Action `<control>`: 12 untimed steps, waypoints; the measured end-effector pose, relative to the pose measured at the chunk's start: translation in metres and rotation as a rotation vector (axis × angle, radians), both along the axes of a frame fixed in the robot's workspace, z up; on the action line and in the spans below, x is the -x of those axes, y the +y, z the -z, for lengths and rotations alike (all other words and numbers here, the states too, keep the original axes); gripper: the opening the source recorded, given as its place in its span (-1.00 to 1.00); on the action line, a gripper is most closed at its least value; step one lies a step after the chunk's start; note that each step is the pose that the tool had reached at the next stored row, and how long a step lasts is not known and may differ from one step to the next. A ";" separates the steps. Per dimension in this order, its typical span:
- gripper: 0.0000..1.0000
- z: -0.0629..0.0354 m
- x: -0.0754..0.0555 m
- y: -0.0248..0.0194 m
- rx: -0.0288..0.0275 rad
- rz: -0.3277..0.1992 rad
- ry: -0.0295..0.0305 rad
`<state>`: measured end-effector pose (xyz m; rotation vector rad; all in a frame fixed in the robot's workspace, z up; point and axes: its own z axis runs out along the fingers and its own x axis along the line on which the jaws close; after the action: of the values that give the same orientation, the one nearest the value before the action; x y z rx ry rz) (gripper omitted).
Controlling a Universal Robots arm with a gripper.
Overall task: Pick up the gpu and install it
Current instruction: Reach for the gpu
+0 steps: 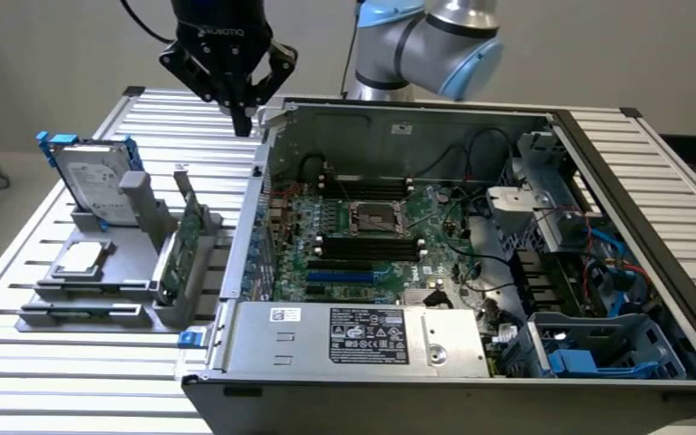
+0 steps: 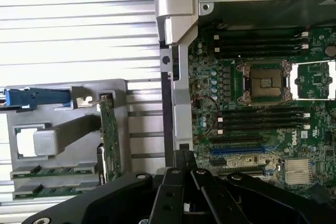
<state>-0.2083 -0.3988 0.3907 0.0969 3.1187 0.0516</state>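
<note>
The claw [image 1: 243, 122] [image 2: 184, 155], pressed together and empty, hangs over the computer case's [image 1: 409, 107] corner. The gpu [image 1: 174, 261] [image 2: 110, 129] stands on edge in a grey holder [image 1: 94, 308] on the tabletop [image 1: 33, 362], beside the case. Its long axis runs parallel to the case's side wall.

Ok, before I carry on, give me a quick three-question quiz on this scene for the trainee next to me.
1. Where does the gpu stand? A) upright in the grey holder beside the computer case; B) in the blue motherboard slot; C) flat on the power supply.
2. True or false: the gpu is already seated on the motherboard.
3. Fill in: the gripper, shut, holds ____.
Key: 1 A; 2 false; 3 nothing.
</note>
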 end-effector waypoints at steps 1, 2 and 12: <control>-0.79 0.0001 0.005 0.0000 0.0018 0.000 0.0000; -0.79 0.0002 0.009 0.0000 0.0035 0.000 0.0000; -0.79 0.0012 0.054 0.0000 0.0237 -0.002 0.0000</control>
<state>-0.2627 -0.3988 0.3895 0.0939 3.1185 0.0146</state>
